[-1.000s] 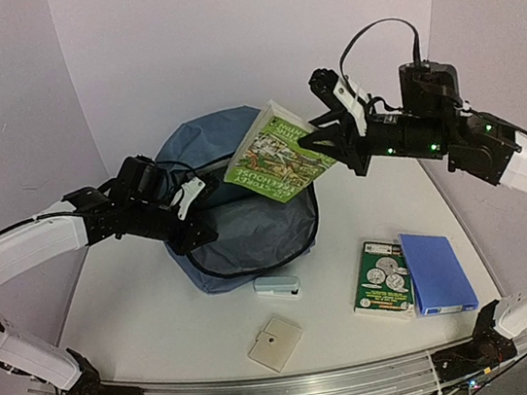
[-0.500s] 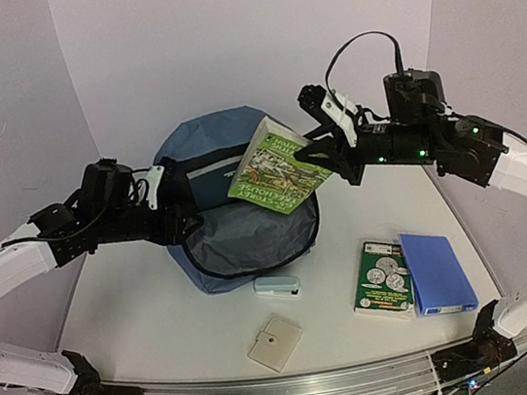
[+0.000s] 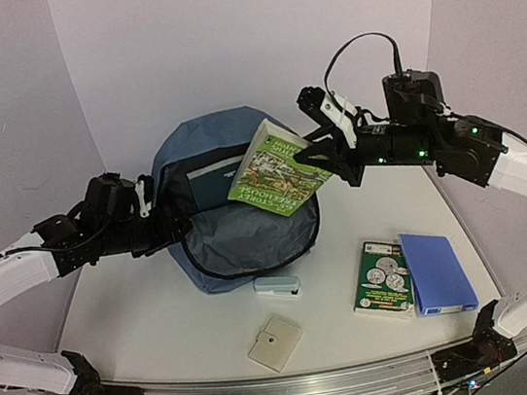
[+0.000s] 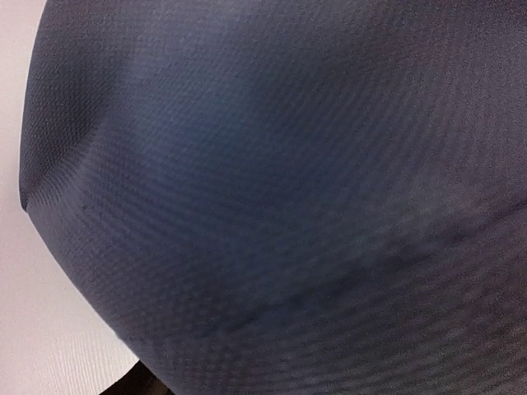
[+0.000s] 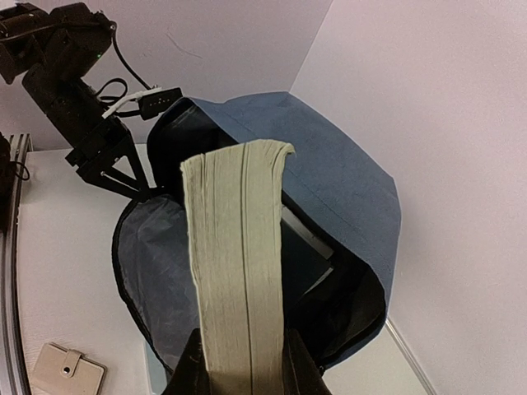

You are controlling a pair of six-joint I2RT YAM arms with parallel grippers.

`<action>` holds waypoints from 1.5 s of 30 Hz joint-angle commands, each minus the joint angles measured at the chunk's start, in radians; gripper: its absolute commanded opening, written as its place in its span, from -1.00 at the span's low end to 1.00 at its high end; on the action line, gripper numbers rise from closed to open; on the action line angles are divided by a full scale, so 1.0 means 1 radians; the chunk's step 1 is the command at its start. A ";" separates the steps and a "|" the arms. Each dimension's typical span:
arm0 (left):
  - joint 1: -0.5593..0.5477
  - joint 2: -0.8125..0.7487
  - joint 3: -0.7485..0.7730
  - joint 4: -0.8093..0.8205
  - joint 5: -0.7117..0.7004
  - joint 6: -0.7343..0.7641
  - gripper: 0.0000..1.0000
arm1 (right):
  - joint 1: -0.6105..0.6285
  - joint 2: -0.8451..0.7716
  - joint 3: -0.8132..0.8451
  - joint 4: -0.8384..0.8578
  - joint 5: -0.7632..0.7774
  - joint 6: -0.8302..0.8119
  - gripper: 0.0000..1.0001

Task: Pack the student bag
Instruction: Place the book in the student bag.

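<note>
Step in hand: getting the thick green-covered paperback book (image 3: pixel 274 168) into the large slate-blue fabric backpack (image 3: pixel 194 153). The right pincer (image 3: pixel 311 155) is pinching the book by its edge and holds it tilted in the air over the bag's open mouth. In the right wrist view there's a finger on each side of the page block (image 5: pixel 243 263), which points at the opening. Not in yet.

The left pincer (image 3: pixel 169 226) is at the bag's left rim. From the right wrist view its jaws look spread, w/ the tips right at the rim. Can't tell if any cloth is btw them. Left wrist cam is no help, just bag fabric filling the frame.

Next move, my call: lower the book corner-first thru the mouth, then let go. That needs the rim kept wide. The mouth looks floppy, so a corner could snag on the black zip edge.

Bag sits back-centre on the white surface (image 3: pixel 142 313). Main compartment is unzipped w/ grey lining showing, and the blue shell slumps up behind it. Looks soft, so I'd expect it to shift if pushed.

Not packed yet:
- green coin-print booklet (image 3: pixel 381 277), front right
- flat blue rectangular box (image 3: pixel 437 269), just beside the booklet
- small pale case (image 3: pixel 278 286), just in front of the bag
- beige square wallet (image 3: pixel 275 343), nearer the front
</note>
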 commanded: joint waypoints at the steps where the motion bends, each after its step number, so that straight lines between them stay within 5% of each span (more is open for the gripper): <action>1: 0.001 0.025 -0.025 0.045 -0.009 -0.057 0.05 | 0.006 -0.035 0.046 0.115 -0.014 0.005 -1.00; 11: 0.001 0.070 -0.085 0.229 0.103 0.032 -0.24 | 0.005 -0.008 0.094 0.114 -0.095 0.007 -1.00; 18: 0.001 0.043 -0.135 0.263 0.165 0.103 -0.98 | 0.004 0.051 0.150 0.115 -0.141 -0.007 -1.00; 30: 0.001 -0.025 -0.136 0.165 0.405 0.260 -1.00 | 0.005 0.178 0.260 0.115 -0.167 -0.074 -1.00; 45: 0.001 -0.059 -0.099 0.081 0.398 0.316 -1.00 | -0.007 0.265 0.253 0.108 -0.092 -0.195 -1.00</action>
